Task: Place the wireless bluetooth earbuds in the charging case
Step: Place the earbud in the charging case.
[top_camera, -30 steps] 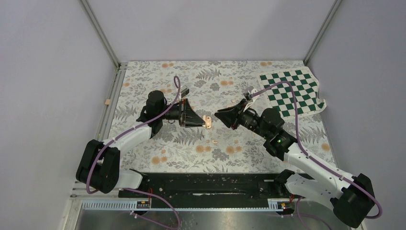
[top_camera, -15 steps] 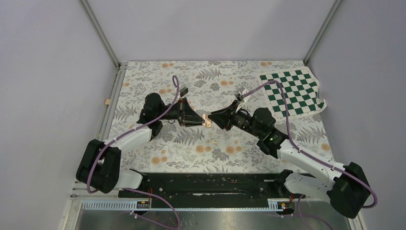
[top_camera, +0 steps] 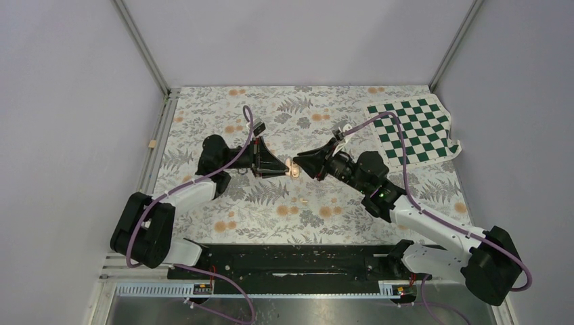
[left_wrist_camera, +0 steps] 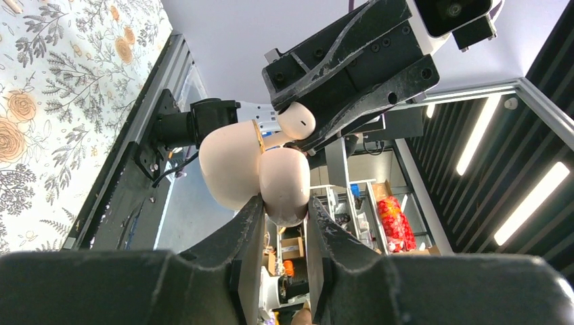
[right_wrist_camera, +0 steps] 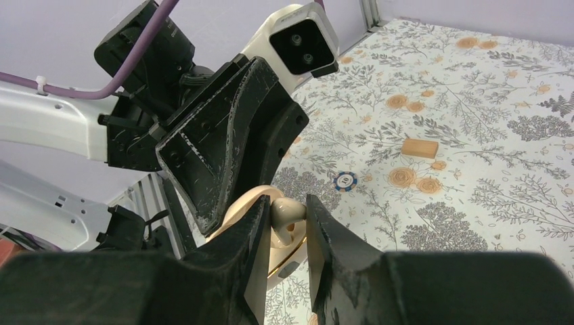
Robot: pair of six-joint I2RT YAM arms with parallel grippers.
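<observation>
My left gripper is shut on the pale peach charging case and holds it above the cloth with its lid open. My right gripper is shut on one cream earbud, held right at the case's open mouth. In the left wrist view the earbud sits between the right fingers, just above the case. In the top view the case shows between the two gripper tips. A small pale piece, perhaps the other earbud, lies on the cloth nearer the arm bases.
A floral cloth covers the table. A green checkered mat lies at the back right. In the right wrist view a tan block and a blue poker chip lie on the cloth beyond the grippers.
My right gripper has moved left with the earbud until its tip meets the case. My left gripper has risen slightly with the case.
</observation>
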